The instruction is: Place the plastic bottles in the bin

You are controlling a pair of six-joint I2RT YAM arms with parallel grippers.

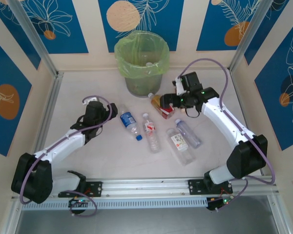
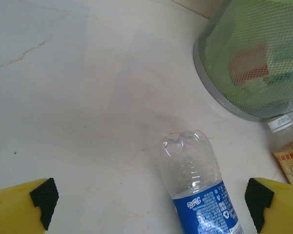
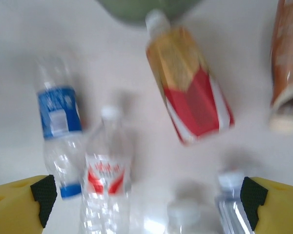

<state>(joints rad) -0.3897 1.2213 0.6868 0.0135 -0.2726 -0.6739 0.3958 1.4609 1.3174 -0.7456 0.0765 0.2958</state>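
Six plastic bottles (image 3: 107, 180) are counted lying on the table (image 1: 88, 87). Four are clear: one blue-labelled bottle (image 1: 128, 123) at the left, one red-and-white-labelled bottle (image 1: 151, 133) beside it, one white-labelled bottle (image 1: 179, 145) nearer, and one plain bottle (image 1: 188, 133) to the right. One amber bottle (image 3: 189, 92) and one brown-red bottle (image 3: 285, 68) are counted farther off. One bin (image 1: 141, 53) is seen; the items inside it cannot be numbered. Two arms are counted, the left arm (image 1: 63, 144) and the right arm (image 1: 224, 117).
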